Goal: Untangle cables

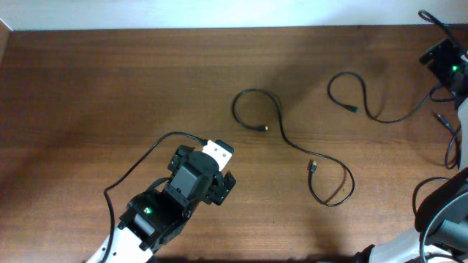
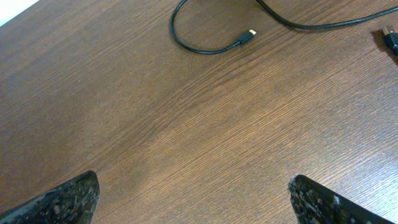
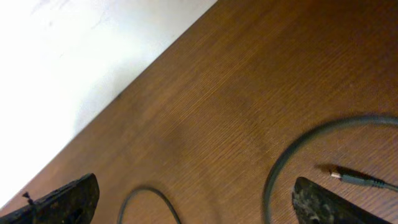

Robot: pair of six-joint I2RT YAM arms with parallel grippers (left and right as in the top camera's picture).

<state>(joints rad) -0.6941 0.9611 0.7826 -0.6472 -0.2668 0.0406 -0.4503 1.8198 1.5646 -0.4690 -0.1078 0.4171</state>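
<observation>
Two separate black cables lie flat on the wooden table (image 1: 110, 80). The middle cable (image 1: 292, 144) loops at each end, and its small metal plug (image 2: 250, 32) shows far ahead in the left wrist view. My left gripper (image 2: 196, 186) hovers open over bare wood, short of that cable, with nothing between its fingers. Toward the back right the other cable (image 1: 369, 109) curls into one loop. My right gripper (image 3: 196, 186) is open above it: a cable arc (image 3: 292, 149) and a plug tip (image 3: 348, 178) lie near its right finger (image 3: 317, 202), and nothing is held.
The table's far edge meets a white wall (image 3: 81, 50) close behind the right gripper. The right arm's own thicker black wires (image 1: 450, 139) hang along the right edge. The left arm's wire (image 1: 139, 164) curves across the front left.
</observation>
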